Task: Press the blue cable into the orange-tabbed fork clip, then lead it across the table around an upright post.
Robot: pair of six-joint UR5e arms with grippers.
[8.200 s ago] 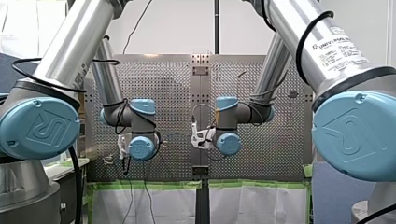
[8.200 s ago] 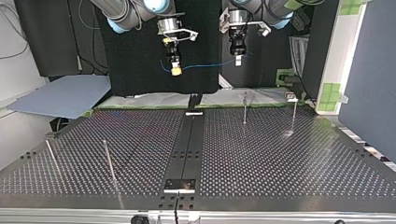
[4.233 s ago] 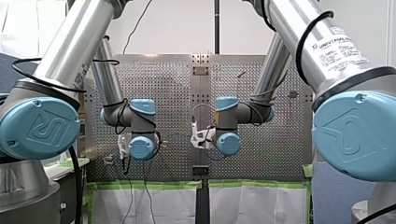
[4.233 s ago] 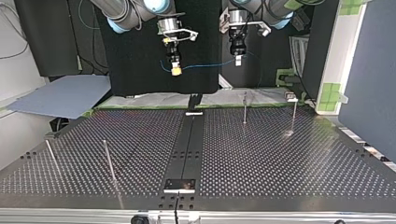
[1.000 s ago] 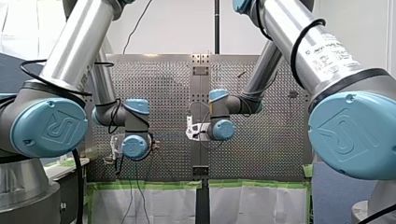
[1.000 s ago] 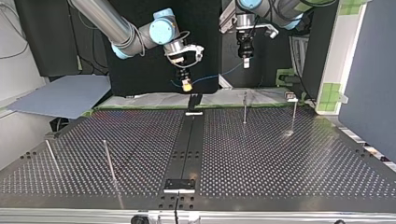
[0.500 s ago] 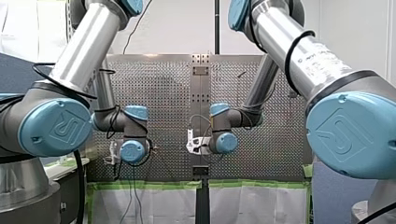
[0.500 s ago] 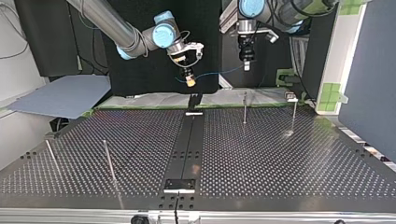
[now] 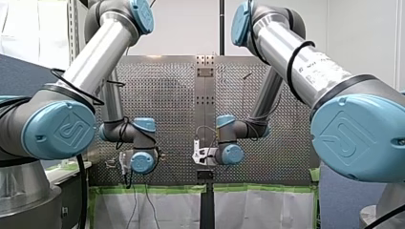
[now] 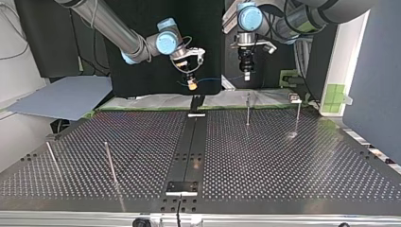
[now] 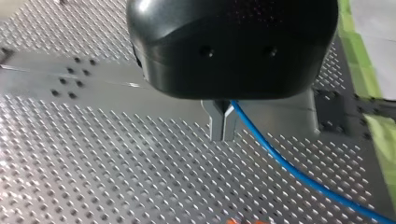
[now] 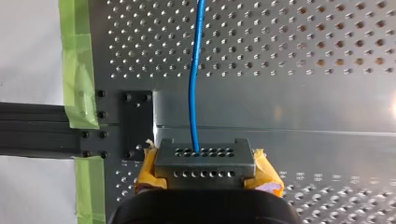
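A thin blue cable [image 10: 218, 78] hangs stretched between my two grippers, above the table's far edge in the top view. My left gripper [image 11: 223, 127] has its metal fingers pressed together on the cable [image 11: 299, 175], which trails away beside them over the perforated plate. My right gripper [image 12: 201, 153], with yellow pads [image 12: 266, 172], is shut on the cable [image 12: 195, 88], which runs straight ahead of it. In the top view my right gripper [image 10: 191, 85] is left of my left gripper [image 10: 246, 75]. A sliver of orange [image 11: 243, 221] shows under my left gripper.
Upright posts stand on the perforated table: two at the top view's far right [image 10: 248, 109] [image 10: 298, 116], two at its near left [image 10: 109, 163] [image 10: 52, 158]. A dark rail [image 10: 189, 151] runs down the middle. Green tape [image 12: 79, 70] lines the table edge.
Both arms have left their earlier hover. Over the last second my left gripper has come down toward the table and my right gripper has come down too, the cable still between them.
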